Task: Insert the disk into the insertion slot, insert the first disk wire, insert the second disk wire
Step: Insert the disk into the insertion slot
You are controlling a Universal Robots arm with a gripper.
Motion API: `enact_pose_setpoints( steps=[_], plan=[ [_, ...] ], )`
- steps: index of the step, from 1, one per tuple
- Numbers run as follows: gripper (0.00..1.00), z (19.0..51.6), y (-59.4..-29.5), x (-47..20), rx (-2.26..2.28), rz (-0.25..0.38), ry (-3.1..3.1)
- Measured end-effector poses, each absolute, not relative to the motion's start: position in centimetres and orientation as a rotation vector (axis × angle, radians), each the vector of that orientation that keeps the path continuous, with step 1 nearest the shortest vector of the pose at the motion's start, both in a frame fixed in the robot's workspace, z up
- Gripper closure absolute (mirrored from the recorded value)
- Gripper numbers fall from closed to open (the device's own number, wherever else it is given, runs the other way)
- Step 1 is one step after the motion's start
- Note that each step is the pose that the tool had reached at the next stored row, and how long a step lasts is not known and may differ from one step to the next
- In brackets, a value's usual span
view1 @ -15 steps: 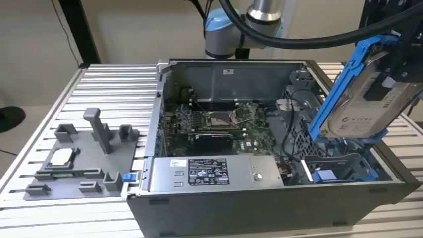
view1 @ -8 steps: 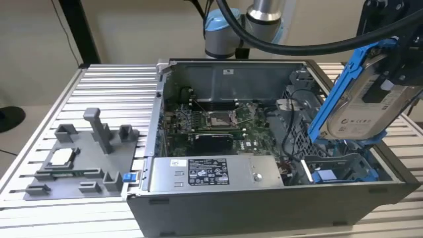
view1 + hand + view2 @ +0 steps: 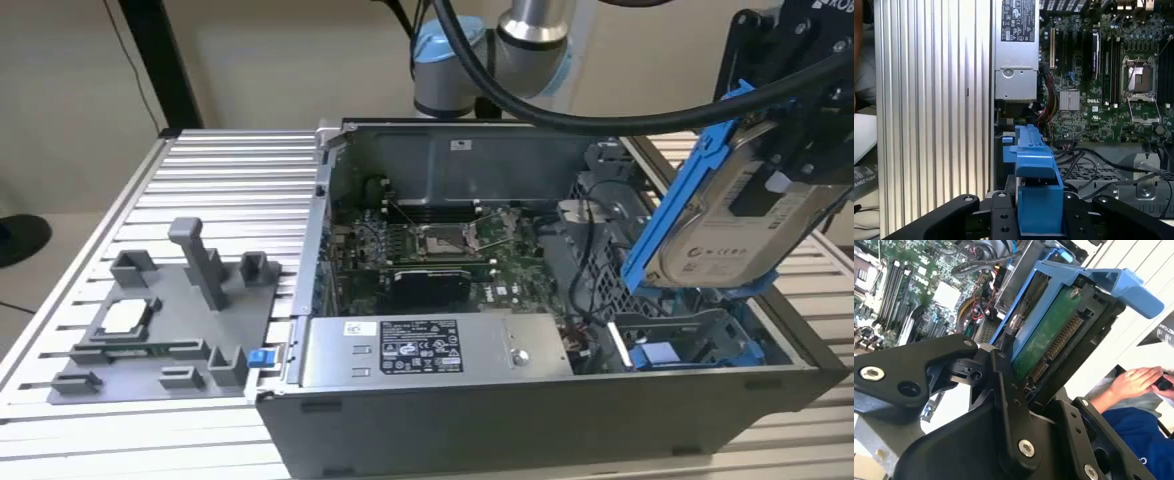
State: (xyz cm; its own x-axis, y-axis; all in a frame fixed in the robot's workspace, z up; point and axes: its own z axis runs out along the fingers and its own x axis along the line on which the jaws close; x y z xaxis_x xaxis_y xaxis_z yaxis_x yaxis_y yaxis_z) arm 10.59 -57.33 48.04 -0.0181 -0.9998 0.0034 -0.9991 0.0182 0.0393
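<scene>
In the exterior view, an open computer case (image 3: 534, 420) sits on the ribbed metal table (image 3: 200, 170). The arm (image 3: 514, 40) comes in from behind it. The black hand (image 3: 787, 165) is up at the exterior view's right, clenched on the disk (image 3: 727, 215). The disk hangs in the air, tilted steeply, with its white label facing out and its blue carrier edge on the exterior view's left. Its lower end is close over the insertion slot (image 3: 681, 345), the bay with blue rails in the case's near corner on the exterior view's right. I cannot tell whether they touch. The grey power-supply box (image 3: 427, 350) lies along the case's front wall, and the motherboard (image 3: 427, 250) is behind it. A grey fixture tray (image 3: 160, 320) rests on the table, well apart on the exterior view's left.

In the second wrist view, the hand (image 3: 1054, 365) grips the disk (image 3: 1049, 335) from both sides. The disk's green circuit board and connector row are turned toward the camera, and its blue frame sticks out past them. A person's blue sleeve (image 3: 1134, 440) shows beyond the case.

In the first wrist view, the blue carrier of the disk (image 3: 1034, 175) stands between the hand's black links (image 3: 1039, 222). Beyond it are the power-supply box (image 3: 1016, 50), the motherboard (image 3: 1104, 75) and the table's ribs (image 3: 934, 100).
</scene>
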Motion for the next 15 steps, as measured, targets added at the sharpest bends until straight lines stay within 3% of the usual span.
enact_pose_setpoints(
  steps=[15],
  plan=[
    [1.0,46.8,-57.5,11.1,2.18,-0.04,-2.22]
  ],
)
